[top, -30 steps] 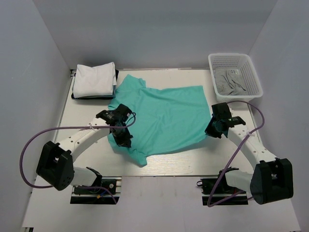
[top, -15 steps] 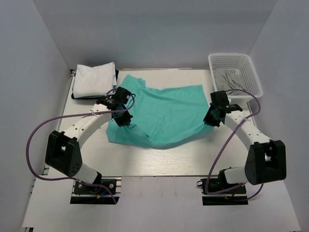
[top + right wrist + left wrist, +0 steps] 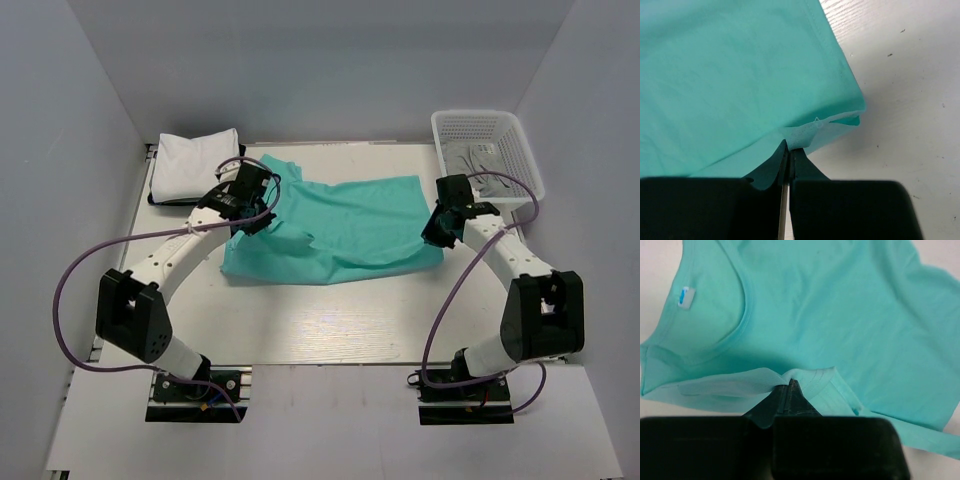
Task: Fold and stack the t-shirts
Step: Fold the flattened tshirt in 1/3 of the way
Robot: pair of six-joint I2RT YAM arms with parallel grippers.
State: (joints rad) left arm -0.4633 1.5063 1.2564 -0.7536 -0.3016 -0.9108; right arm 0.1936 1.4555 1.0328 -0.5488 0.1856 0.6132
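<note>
The left claw (image 3: 790,389) and right claw (image 3: 789,150) are each pinching an edge of the teal t-shirt (image 3: 340,225), which is lying half-doubled on the tabletop (image 3: 330,320); the first fold is judged under way, the next move calling for laying both held edges flat before releasing.

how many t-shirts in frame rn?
3 visible: teal t-shirt in the middle, near half folded over; folded white t-shirt at the far-left corner; crumpled pale t-shirt in the basket, far right. The white pile or the basket may hide more.
</note>
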